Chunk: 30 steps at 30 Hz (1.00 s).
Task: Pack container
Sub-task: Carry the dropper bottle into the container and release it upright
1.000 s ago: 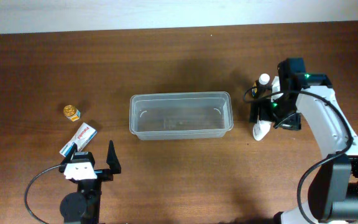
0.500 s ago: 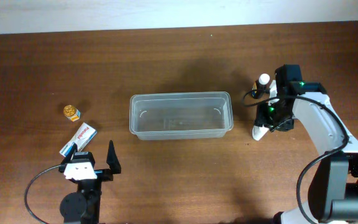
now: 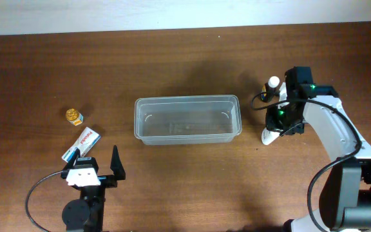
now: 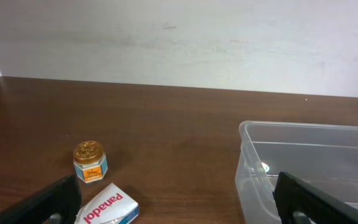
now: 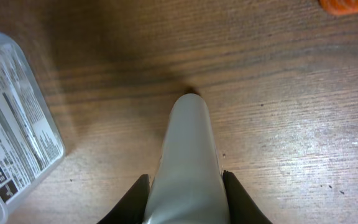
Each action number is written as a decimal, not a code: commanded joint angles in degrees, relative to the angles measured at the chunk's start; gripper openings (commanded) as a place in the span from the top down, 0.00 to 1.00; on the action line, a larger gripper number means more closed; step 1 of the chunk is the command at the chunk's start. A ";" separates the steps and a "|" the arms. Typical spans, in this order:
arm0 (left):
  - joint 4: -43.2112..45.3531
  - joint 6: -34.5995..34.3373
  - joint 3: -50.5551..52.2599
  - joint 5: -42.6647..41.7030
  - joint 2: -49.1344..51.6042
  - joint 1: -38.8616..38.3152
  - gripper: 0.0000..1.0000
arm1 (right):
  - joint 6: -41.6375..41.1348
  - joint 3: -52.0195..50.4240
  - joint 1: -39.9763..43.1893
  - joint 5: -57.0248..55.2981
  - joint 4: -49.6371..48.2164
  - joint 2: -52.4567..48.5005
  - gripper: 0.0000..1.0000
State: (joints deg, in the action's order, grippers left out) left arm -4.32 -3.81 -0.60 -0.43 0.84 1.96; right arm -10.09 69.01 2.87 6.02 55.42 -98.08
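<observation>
The clear plastic container (image 3: 187,98) stands mid-table with nothing in it; its left end also shows in the left wrist view, container (image 4: 303,134). My right gripper (image 3: 277,124) is to the container's right, shut on a white bottle (image 3: 269,136) that stands on the wood. In the right wrist view the black fingers (image 5: 238,198) press both sides of the white bottle (image 5: 187,143). My left gripper (image 4: 179,208) rests open near the front left, nothing between its fingers.
A Panadol box (image 3: 84,142) and a small gold-lidded jar (image 3: 74,116) lie left of the container. A white-capped bottle (image 3: 273,82) stands behind the right arm. A labelled clear item (image 5: 11,112) and an orange thing (image 5: 347,5) lie near the held bottle.
The right gripper has come down and shut its jaws on the white bottle. The left arm has not moved.
</observation>
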 commanded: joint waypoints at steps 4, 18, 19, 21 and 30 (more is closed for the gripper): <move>-0.46 1.09 0.11 0.22 -0.55 0.17 0.00 | 0.17 3.41 0.11 -0.66 5.38 2.08 0.82; -0.46 1.09 0.11 0.20 -0.55 0.20 0.00 | 0.13 22.73 -11.37 -2.51 15.74 9.68 0.83; -0.46 1.09 0.11 0.22 -0.55 0.20 0.00 | -0.31 23.56 -12.92 -3.80 15.74 9.66 0.83; -0.46 1.09 0.11 0.22 -0.55 0.17 0.01 | -2.29 24.44 -16.57 -7.58 14.97 9.66 0.83; -0.46 1.09 0.11 0.20 -0.55 0.20 0.00 | -7.37 24.41 -26.58 -12.37 9.53 5.79 0.83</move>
State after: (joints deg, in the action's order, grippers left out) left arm -4.32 -3.84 -0.60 -0.43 0.84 1.96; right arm -14.90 92.25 -22.26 -3.22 66.00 -90.28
